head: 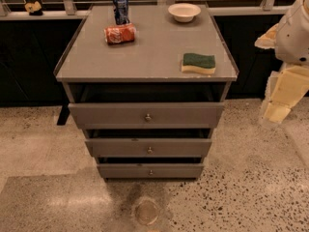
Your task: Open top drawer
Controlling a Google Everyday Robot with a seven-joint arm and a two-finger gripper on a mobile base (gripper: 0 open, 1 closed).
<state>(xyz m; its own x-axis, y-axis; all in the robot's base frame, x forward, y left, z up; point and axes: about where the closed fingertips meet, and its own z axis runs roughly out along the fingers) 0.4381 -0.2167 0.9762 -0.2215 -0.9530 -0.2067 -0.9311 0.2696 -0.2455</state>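
Note:
The top drawer (pixel 116 115) is the widest of three grey drawer fronts in the cabinet, with a small round metal knob (pixel 147 117) at its centre. Its front stands forward of the cabinet frame, with a dark gap between it and the tabletop. My gripper (pixel 276 111), pale yellow below the white arm, hangs at the right edge of the view. It is to the right of the cabinet, higher than the top drawer front, and touches nothing.
On the grey cabinet top (pixel 149 47) are an upright blue can (pixel 120 8), a red can on its side (pixel 119 34), a white bowl (pixel 184 12) and a green-and-yellow sponge (pixel 198 63). Two narrower drawers (pixel 120 148) (pixel 125 170) sit below. The floor is speckled terrazzo.

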